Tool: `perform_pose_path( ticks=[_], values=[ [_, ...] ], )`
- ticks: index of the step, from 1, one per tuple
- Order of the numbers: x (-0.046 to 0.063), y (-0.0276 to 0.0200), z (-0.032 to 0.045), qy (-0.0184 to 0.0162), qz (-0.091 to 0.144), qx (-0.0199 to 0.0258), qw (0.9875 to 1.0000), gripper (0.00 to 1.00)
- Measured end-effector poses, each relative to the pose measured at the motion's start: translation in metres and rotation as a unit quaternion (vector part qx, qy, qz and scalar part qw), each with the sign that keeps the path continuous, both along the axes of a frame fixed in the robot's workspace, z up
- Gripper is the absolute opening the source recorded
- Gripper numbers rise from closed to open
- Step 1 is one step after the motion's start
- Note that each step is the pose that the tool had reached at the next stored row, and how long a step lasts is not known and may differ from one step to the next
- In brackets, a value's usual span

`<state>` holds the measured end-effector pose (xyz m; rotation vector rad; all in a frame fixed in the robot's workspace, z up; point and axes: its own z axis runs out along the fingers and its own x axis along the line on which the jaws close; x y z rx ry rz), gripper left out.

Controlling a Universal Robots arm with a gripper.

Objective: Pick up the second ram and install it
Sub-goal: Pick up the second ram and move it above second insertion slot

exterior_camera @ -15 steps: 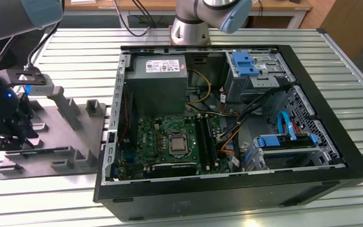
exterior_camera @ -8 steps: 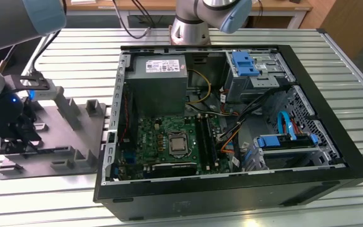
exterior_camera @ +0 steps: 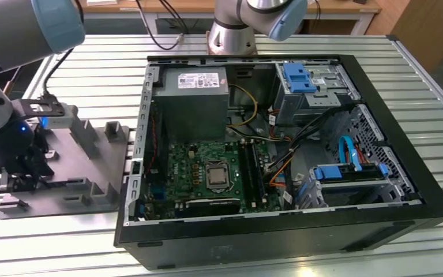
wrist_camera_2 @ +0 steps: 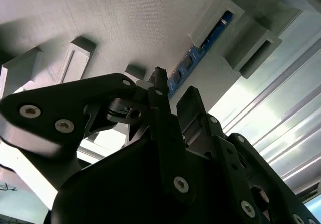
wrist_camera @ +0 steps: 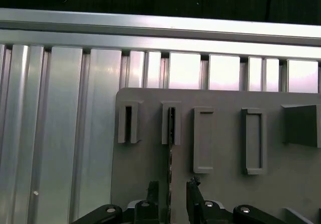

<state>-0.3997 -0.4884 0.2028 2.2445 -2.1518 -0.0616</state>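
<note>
End effector (wrist_camera: 171, 193) (pointing down, jaws apart) straddles second ram (wrist_camera: 170, 158).

The second ram (wrist_camera_2: 199, 48), a thin blue circuit strip lined with dark chips, stands on its long edge in a narrow slot of the grey holder tray (wrist_camera: 225, 148). In the first wrist view it appears edge-on and upright.
</note>
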Motion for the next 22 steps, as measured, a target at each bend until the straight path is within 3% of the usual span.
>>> perform_pose_path(
  ticks=[7,16,22],
  values=[
    [0.0,0.0,-0.0114,0.0,0.0,0.0,1.0,0.36],
    [0.0,0.0,-0.0116,0.0,0.0,0.0001,1.0,0.36],
    [0.0,0.0,-0.0116,0.0,0.0,0.0002,1.0,0.16]
  ],
)
